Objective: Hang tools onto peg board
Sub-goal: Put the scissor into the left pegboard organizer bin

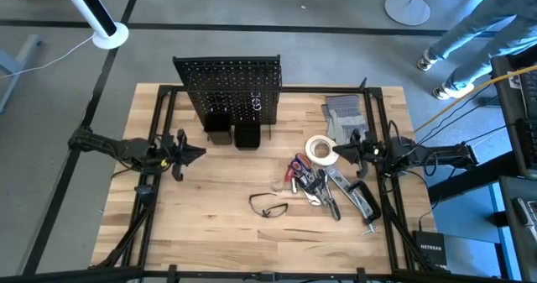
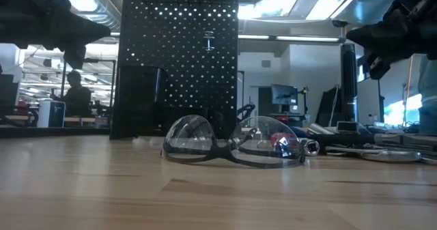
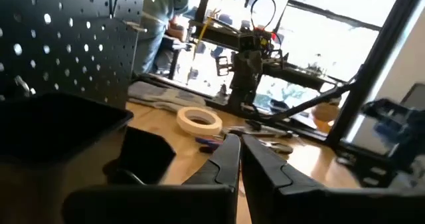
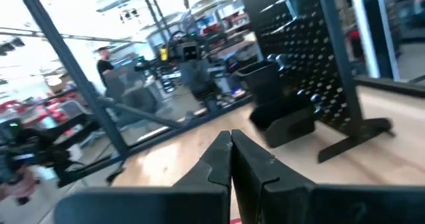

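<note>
On the wooden bench (image 1: pixel 210 233) my tools (image 1: pixel 323 182) lie heaped just in front of the right pincer (image 1: pixel 336 155), far nearer than the left pincer (image 1: pixel 200 153), both closed and empty, peg board (image 1: pixel 228 86) behind.

Wooden table (image 1: pixel 210 233), peg board (image 1: pixel 226 86), tools (image 1: pixel 323 182), perhaps gloves (image 1: pixel 342 113)

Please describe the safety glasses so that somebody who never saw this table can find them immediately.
Start at the black peg board standing at the table's far edge. Come toward the near edge, past its bins, to the glasses, lying alone on bare wood left of the tool pile. Only they have clear lenses in a thin black frame.
</note>
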Controlling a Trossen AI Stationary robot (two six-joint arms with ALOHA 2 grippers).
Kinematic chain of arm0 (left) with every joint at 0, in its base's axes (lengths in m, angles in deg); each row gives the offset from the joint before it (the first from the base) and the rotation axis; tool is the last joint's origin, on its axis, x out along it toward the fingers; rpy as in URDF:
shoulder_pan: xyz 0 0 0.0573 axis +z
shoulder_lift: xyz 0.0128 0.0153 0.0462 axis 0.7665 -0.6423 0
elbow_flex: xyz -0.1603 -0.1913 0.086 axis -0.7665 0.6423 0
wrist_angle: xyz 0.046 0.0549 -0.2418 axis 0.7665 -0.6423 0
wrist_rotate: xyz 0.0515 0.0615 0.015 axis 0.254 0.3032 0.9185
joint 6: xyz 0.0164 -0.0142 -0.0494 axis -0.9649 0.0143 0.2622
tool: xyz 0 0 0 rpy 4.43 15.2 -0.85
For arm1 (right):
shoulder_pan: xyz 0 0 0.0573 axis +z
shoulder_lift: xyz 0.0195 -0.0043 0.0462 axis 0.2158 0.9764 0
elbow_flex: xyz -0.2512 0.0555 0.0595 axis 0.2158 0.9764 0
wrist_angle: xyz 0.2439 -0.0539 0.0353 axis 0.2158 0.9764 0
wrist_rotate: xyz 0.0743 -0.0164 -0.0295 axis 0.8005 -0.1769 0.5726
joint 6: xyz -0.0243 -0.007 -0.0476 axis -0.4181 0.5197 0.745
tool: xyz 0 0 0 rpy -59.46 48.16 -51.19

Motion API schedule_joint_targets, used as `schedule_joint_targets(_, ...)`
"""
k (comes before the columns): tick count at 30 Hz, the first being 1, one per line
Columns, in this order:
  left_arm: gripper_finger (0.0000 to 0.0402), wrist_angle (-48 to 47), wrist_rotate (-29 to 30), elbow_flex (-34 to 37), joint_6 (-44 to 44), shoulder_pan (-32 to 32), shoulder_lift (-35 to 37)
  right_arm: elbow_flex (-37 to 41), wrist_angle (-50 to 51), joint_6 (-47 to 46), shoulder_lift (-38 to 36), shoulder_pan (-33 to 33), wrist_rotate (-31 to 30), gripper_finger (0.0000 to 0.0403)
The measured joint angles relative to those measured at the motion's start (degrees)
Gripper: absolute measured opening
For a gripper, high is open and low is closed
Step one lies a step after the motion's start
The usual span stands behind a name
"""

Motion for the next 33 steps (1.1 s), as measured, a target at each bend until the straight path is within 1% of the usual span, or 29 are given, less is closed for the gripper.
schedule_joint_targets(3,0.0005,0.3,0.0,0.0,-2.1,1.0,0.0,0.0,-2.5,2.4,2.2,0.0,-1.9,0.0008)
schedule_joint_targets(5,0.0005,2.0,0.0,0.0,-3.0,1.6,0.0,0.0,-6.3,4.1,5.0,0.0,-2.5,0.0008)
schedule_joint_targets(8,0.0005,3.5,-0.2,0.0,-6.1,2.2,-0.1,0.0,-13.1,5.5,11.0,0.0,-1.7,0.0008)
schedule_joint_targets(10,0.0005,3.4,-0.5,0.0,-7.3,2.4,-0.1,-1.1,-14.3,5.4,15.9,0.0,-0.6,0.0008)
schedule_joint_targets(14,0.0005,3.4,-1.5,0.0,-7.0,2.5,-0.2,-7.9,-9.8,5.3,26.2,0.0,0.7,0.0008)
schedule_joint_targets(20,0.0005,3.5,-2.8,0.0,-5.9,2.5,-0.2,-20.2,3.7,6.6,40.9,0.0,3.8,0.0008)
schedule_joint_targets(22,0.0005,3.5,-2.9,0.0,-5.9,2.5,-0.2,-22.9,5.9,5.2,45.3,0.0,4.5,0.0008)
schedule_joint_targets(24,0.0005,3.4,-3.3,0.0,-5.9,2.5,-0.2,-24.6,6.0,3.8,49.3,0.0,4.6,0.0008)
schedule_joint_targets(29,0.0005,3.2,-3.9,-0.1,-5.9,2.5,-1.5,-28.2,5.6,3.6,58.9,-0.1,3.5,0.0011)
schedule_joint_targets(31,0.0005,2.9,-3.9,-0.1,-6.2,2.5,-2.3,-29.6,5.7,3.5,62.6,0.0,3.6,0.0024)
schedule_joint_targets(33,0.0005,2.8,-3.9,-0.1,-6.5,2.5,-3.2,-31.2,7.0,3.3,65.9,0.0,3.6,0.0046)
